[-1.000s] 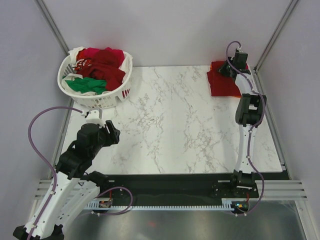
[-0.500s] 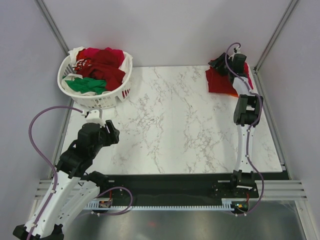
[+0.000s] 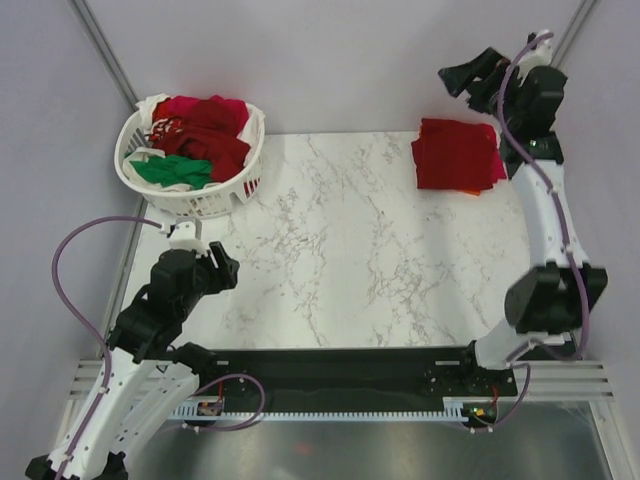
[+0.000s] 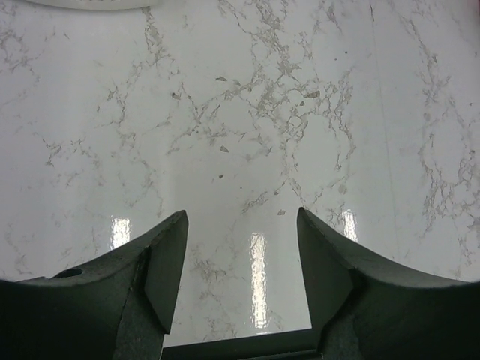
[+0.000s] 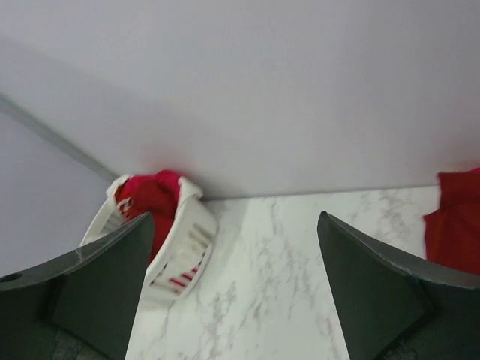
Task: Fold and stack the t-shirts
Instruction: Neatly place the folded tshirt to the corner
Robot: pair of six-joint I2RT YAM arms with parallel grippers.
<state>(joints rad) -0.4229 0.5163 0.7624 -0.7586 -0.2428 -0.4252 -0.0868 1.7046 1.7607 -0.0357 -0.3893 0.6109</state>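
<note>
A folded dark red t-shirt (image 3: 456, 154) lies at the table's far right corner, with a sliver of orange (image 3: 470, 191) showing under its near edge. Its edge (image 5: 456, 221) shows at the right of the right wrist view. My right gripper (image 3: 466, 73) hangs high above and in front of it, open and empty, facing left. More t-shirts fill the white basket (image 3: 243, 178) at the far left: dark red (image 3: 205, 130), green (image 3: 172, 170), white (image 3: 153, 103). My left gripper (image 3: 224, 264) stays low at the near left, open over bare marble (image 4: 247, 150) and holding nothing.
The basket (image 5: 180, 247) also shows in the right wrist view, with red cloth (image 5: 150, 196) inside. Grey walls and metal posts enclose the marble table (image 3: 350, 250). A black rail (image 3: 340, 370) runs along the near edge.
The right gripper opened, let go of the dark red t-shirt, and rose up and back away from it. The shirt now lies flat on the stack. The left arm stayed put.
</note>
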